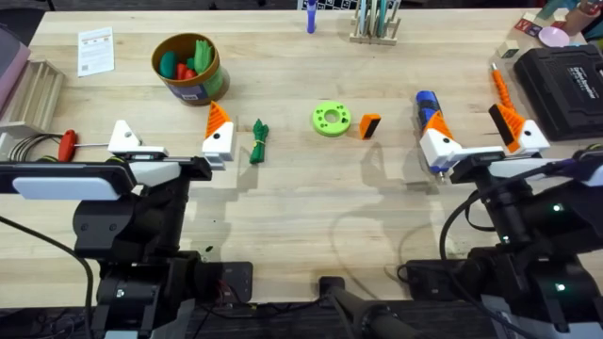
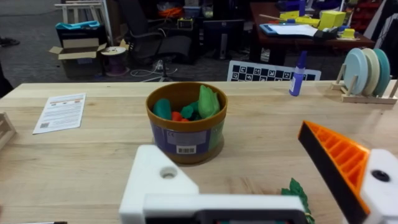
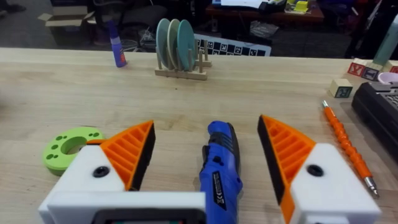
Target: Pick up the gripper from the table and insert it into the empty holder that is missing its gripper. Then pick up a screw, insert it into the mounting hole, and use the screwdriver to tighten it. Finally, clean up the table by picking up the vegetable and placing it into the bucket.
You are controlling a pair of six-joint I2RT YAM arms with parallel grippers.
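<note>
First step not yet begun, by judgement: the gripper (image 1: 370, 125) lies loose on the bench (image 1: 301, 202), just right of the lime-green disc (image 1: 330, 119).

The left tool (image 1: 169, 143) is spread and empty, and its bare holder (image 2: 163, 180) lacks a pad.

The right tool (image 3: 205, 158) is spread above the screwdriver (image 3: 219, 168), not pinching.

Next, one arm must reach and pinch that pad.

The screwdriver's label and the barcode on the bucket (image 2: 186, 124) are unreadable.

Both pincers (image 1: 170, 143) (image 1: 480, 132) agape (raised).

One loose gripper (image 1: 370, 125), one screwdriver (image 1: 429, 106), one vegetable (image 1: 258, 140), one bucket (image 1: 189, 68), one green disc (image 1: 331, 119)
</note>
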